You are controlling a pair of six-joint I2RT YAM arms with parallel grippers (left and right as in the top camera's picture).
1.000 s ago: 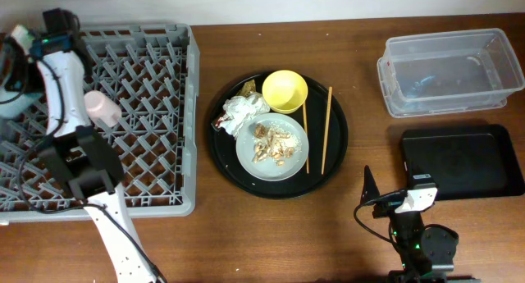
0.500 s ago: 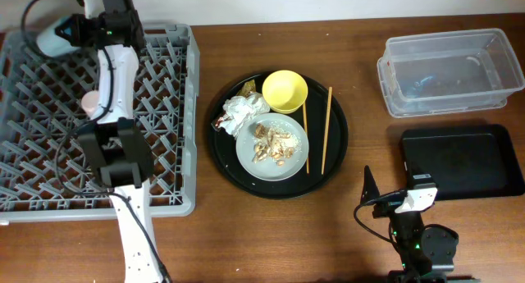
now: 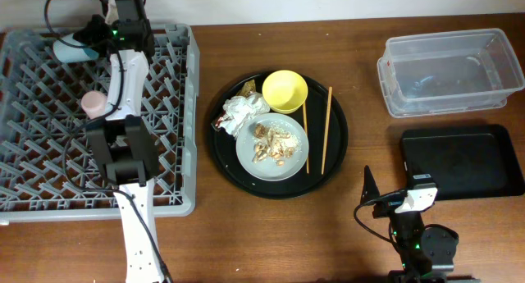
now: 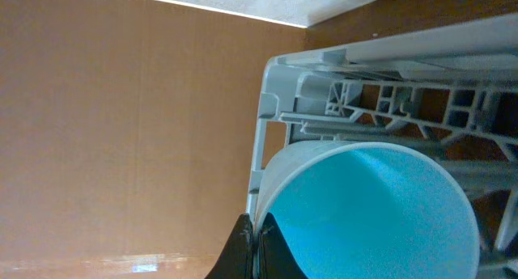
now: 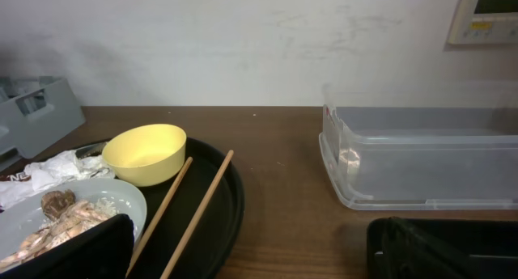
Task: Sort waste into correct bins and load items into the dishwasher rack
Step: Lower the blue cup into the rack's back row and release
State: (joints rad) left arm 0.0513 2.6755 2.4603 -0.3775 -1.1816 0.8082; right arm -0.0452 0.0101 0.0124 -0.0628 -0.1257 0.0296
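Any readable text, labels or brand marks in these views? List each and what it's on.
"NE": white letters on the brown wrapper, right wrist view, cut off at the frame edge.
Wall panel: markings too blurred to read.
Light-blue cup: no print shows.
Overhead view: nothing readable.

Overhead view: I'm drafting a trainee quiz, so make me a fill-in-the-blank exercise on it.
____ brown chopsticks lie on the round black tray.
The yellow round bowl there is ____.
Below the small light-blue cup in the left claw, the square grey plastic lattice rack holds ____ loose item, the small pink cup.
Missing: two; empty; one.
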